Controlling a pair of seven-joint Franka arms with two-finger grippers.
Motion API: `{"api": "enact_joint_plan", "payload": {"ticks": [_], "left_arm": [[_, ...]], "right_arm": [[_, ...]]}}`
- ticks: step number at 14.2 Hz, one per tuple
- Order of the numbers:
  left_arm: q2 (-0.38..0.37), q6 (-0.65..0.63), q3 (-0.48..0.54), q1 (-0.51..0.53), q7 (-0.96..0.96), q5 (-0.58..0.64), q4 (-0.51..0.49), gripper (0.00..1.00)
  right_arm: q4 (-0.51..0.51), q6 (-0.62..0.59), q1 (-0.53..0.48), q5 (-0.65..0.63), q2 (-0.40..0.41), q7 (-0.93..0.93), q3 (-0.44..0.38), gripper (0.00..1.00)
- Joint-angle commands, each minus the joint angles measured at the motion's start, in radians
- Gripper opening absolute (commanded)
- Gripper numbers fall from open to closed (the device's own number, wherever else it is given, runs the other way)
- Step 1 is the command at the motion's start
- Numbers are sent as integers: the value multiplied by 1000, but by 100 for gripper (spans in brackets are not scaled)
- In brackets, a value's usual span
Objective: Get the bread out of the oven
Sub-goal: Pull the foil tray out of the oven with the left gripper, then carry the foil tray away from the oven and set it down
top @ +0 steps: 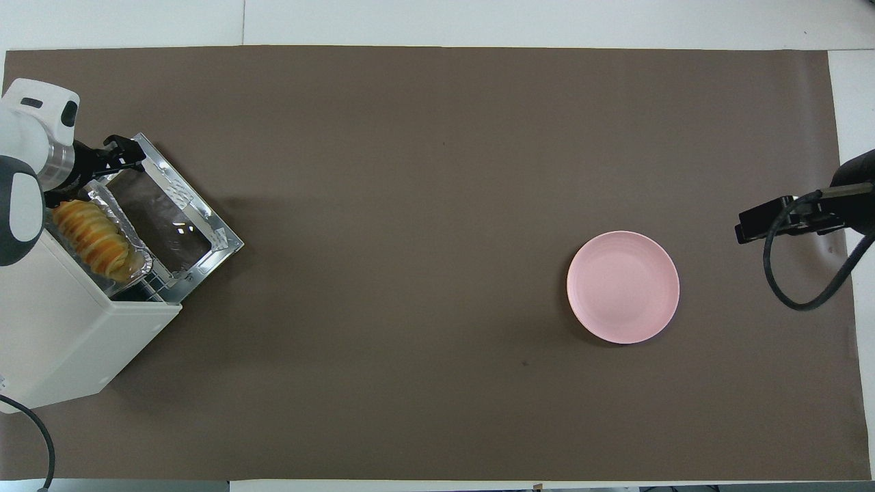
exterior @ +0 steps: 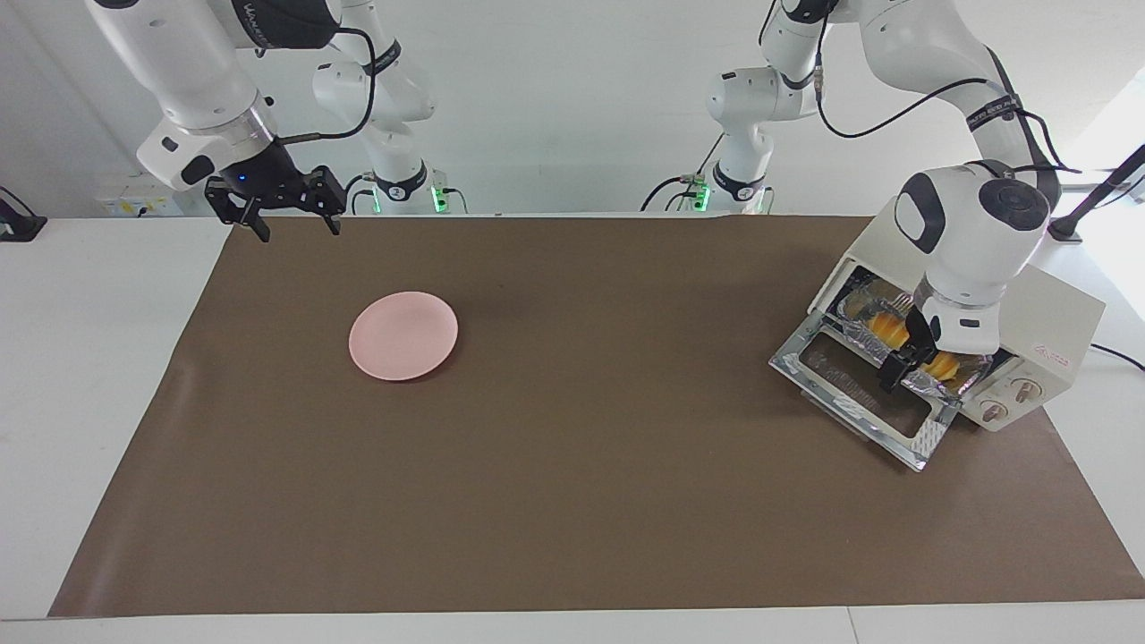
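One camera looks from high across the table toward the robots, the other steeply down from above their end, both taking in the whole brown mat [exterior: 572,501], each turned half round from the other.

A white table [exterior: 107,376] is seen, and most of its top is covered by a big brown sheet [exterior: 581,465]. White strips of the table are left bare around the sheet. A round pink plate [exterior: 403,335] is laid flat on the sheet, toward the right arm's end of the table. A cream-white oven [exterior: 1042,322] is set on the sheet at the left arm's end, well apart from the plate. The oven is turned at a slant, and its glass door [exterior: 863,394] is dropped open, down by the sheet.
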Motion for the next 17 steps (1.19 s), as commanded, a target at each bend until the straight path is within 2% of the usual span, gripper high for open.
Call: {"api": "enact_joint_plan", "payload": {"ticks": [1,2,5,6,7,9,10,11,12,13,17], "left_arm": [[-34,39,-6,11,-47,24,-74,100],[-25,65,-6,5,-90,24,-80,100],[-19,84,-6,-7,-136,26,-97,87],[-22,89,-6,-7,-132,27,-109,71],[-30,92,-6,-7,-126,30,-131,61],[-42,89,-6,-5,-126,73,-160,58],[-51,90,-6,-4,-124,87,-180,49],[-54,89,-6,4,-118,89,-185,31],[-56,86,-6,7,-97,89,-185,6],[-56,83,-6,7,-65,89,-183,0],[-38,63,-12,-19,-18,89,-127,0]], "right_arm": [[-15,-4,-10,12,-17,-11,4,100],[-15,-4,-10,12,-17,-11,4,100],[-15,-4,-10,12,-17,-11,4,100],[-15,-4,-10,12,-17,-11,4,100],[-16,-4,-10,12,-17,-11,4,100],[-15,-6,-10,12,-17,-11,4,100],[-15,-4,-10,12,-17,-11,4,100],[-15,-4,-10,12,-17,-11,4,100],[-16,-6,-10,12,-17,-11,4,100],[-15,-4,-10,12,-17,-11,4,100],[-15,-4,-10,12,-17,-11,4,100]]}}
